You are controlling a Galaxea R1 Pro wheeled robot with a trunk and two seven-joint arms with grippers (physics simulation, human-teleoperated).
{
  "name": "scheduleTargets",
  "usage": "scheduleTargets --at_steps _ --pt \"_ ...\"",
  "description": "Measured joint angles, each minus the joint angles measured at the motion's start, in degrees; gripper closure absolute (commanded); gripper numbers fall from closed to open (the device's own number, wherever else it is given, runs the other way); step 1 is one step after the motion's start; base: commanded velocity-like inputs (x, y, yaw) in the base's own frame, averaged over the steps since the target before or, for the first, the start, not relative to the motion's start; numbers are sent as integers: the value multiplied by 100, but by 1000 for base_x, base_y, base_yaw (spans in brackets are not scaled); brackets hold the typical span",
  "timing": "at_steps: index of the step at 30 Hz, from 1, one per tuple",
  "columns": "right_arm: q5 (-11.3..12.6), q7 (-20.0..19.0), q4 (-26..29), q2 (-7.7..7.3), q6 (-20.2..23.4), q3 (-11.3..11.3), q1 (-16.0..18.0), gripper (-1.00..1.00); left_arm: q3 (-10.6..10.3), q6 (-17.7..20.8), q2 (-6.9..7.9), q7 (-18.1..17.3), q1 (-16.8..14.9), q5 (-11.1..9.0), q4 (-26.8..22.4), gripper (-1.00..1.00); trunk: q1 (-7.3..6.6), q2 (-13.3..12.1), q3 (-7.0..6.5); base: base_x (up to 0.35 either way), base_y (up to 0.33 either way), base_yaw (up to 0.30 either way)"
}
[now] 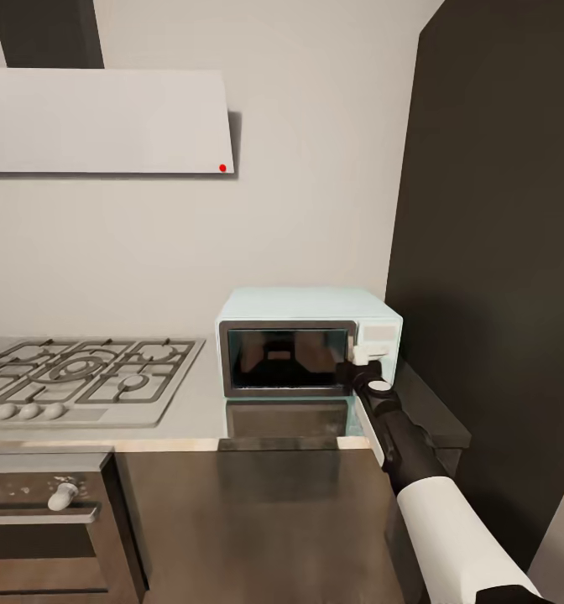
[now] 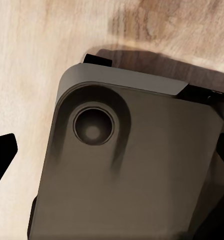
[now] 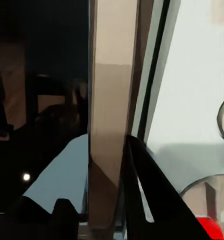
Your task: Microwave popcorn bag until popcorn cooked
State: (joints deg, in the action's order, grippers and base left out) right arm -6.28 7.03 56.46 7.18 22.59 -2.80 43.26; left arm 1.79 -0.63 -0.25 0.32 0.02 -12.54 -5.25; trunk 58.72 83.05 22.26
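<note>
The microwave (image 1: 309, 342) sat at the back of the grey steel desk (image 1: 200, 403), against the pale wall and beside a tall dark cabinet (image 1: 492, 252), with the gas hob (image 1: 80, 373) close by on its other side and a white range hood (image 1: 106, 122) above the hob. The right arm reached forward, its right gripper (image 1: 359, 362) at the seam between the dark glass door and the knob panel. In the right wrist view the black fingers (image 3: 147, 195) stood either side of the door's vertical edge (image 3: 109, 115), one on the glass side and one on the pale panel side; whether the jaws were clenched on that edge or only straddled it could not be told. The left wrist view looked down on a grey rounded body part (image 2: 127, 170) over a wooden floor (image 2: 27, 60); the state of the left jaws could not be told.
</note>
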Motion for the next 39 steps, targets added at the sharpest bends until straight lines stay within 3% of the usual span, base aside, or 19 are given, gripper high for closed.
scheduleTargets --at_steps 11,39 --pt "0 42 3 0 12 -21 0 100 0 1 -3 5 0 0 0 -100 0 0 0 -5 0 0" --pt "146 -182 3 10 -13 -24 -4 100 -11 -2 -9 1 -4 12 15 -100 2 -1 0 -123 0 0"
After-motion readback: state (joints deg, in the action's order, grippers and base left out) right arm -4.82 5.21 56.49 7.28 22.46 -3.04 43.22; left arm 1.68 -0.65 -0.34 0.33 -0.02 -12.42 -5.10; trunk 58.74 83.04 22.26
